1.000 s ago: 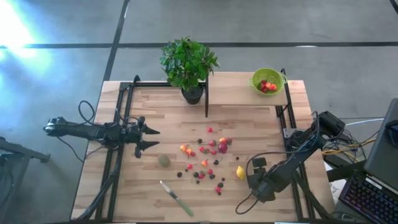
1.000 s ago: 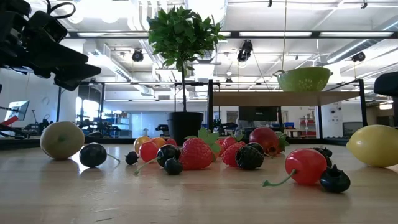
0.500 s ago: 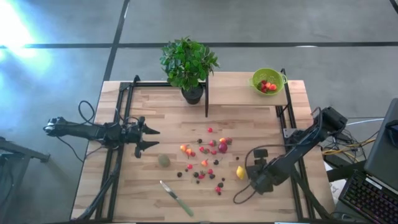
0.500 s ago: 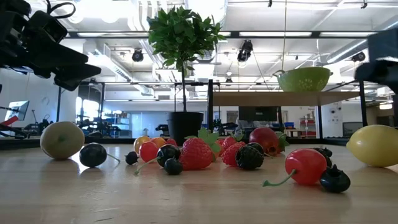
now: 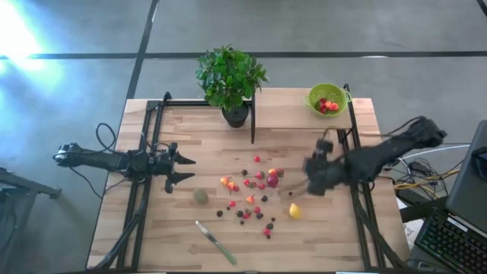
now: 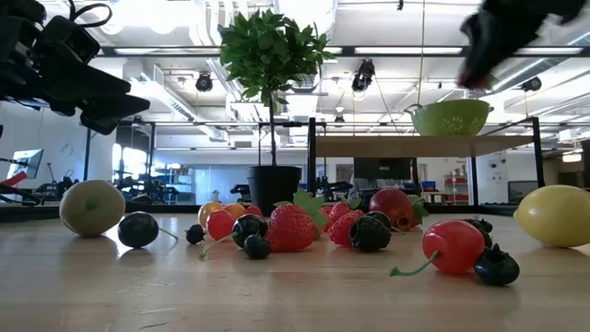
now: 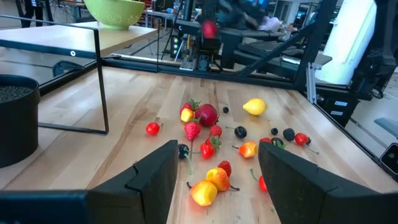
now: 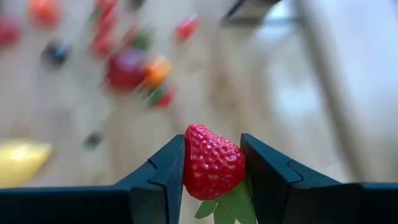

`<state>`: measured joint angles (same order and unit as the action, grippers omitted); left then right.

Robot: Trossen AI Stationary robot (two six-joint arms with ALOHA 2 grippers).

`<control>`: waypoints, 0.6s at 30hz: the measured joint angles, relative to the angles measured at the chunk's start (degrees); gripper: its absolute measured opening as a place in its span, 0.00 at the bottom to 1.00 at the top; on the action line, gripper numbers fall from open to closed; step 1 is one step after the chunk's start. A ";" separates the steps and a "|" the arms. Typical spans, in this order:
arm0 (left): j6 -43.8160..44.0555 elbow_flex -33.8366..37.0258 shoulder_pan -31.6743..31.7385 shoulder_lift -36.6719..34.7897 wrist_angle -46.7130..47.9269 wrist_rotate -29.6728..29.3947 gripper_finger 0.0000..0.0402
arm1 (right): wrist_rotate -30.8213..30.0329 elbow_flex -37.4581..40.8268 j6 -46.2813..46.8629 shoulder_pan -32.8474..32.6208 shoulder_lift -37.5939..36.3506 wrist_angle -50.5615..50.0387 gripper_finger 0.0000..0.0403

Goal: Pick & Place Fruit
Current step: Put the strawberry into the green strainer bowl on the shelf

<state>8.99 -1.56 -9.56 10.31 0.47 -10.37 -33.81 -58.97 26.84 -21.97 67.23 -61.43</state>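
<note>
- Right gripper (image 8: 211,163) clamps a small red toy strawberry w/ green leaf (image 8: 212,160) between its fingers, raised above the wooden table (image 5: 304,243), right of the fruit scatter (image 5: 251,194).
- Berry looks light, stiff, slick plastic; prob. best pinched across the widest part, as now.
- Left gripper (image 7: 214,180) waits at table's left edge, jaws apart, empty.
- Lime-green round bowl (image 5: 328,100) sits on raised shelf; shelf's black frame post (image 5: 346,114) may block a direct path.

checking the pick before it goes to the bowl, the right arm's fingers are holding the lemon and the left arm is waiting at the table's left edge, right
Not quite. The right gripper has its fingers shut on a strawberry, as the right wrist view shows. The lemon lies on the table in the high view. The left gripper does wait at the table's left edge, fingers open.
</note>
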 joint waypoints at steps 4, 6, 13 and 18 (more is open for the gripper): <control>0.00 -0.01 0.00 0.01 0.00 0.01 0.57 | -3.21 -4.28 -4.84 9.16 -4.89 0.12 0.34; 0.00 -0.01 -0.01 0.00 -0.01 0.01 0.57 | -3.42 -6.36 -7.25 14.24 -6.27 0.26 0.34; 0.01 0.00 -0.01 0.00 0.00 0.01 0.57 | 1.36 -13.32 -16.03 31.55 -6.78 0.51 0.33; 0.01 0.00 -0.02 0.00 0.00 0.02 0.57 | 7.12 -16.78 -19.94 42.26 -4.56 0.77 0.35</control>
<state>9.00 -1.56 -9.58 10.31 0.47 -10.35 -26.69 -75.75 6.90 20.29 62.67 -60.67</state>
